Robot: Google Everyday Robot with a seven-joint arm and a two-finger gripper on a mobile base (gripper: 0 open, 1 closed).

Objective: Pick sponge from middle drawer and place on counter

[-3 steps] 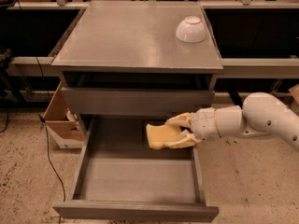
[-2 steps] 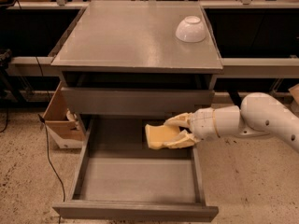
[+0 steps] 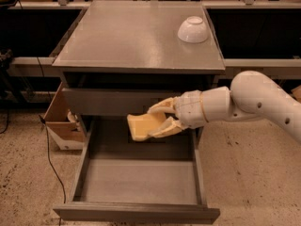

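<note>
sponge [image 3: 141,125] hung tilted over the rear half of the open middle drawer [image 3: 136,182], above its floor and just in front of the closed drawer front [image 3: 108,100] above it.

at the far left, a cardboard box [image 3: 59,121] stood on the speckled floor beside the cabinet, and a dark cable [image 3: 49,159] lay near it. next came the middle drawer, standing wide open. over its back part the sponge was pinched along its right side. my end effector [image 3: 157,122] reached in from the right, closed down onto the sponge with one finger above it and one below. on the gray surface [image 3: 131,36] higher up, a white bowl [image 3: 193,29] lay upside down near the back right corner. my pale arm [image 3: 263,95] ran off to the right edge.
</note>
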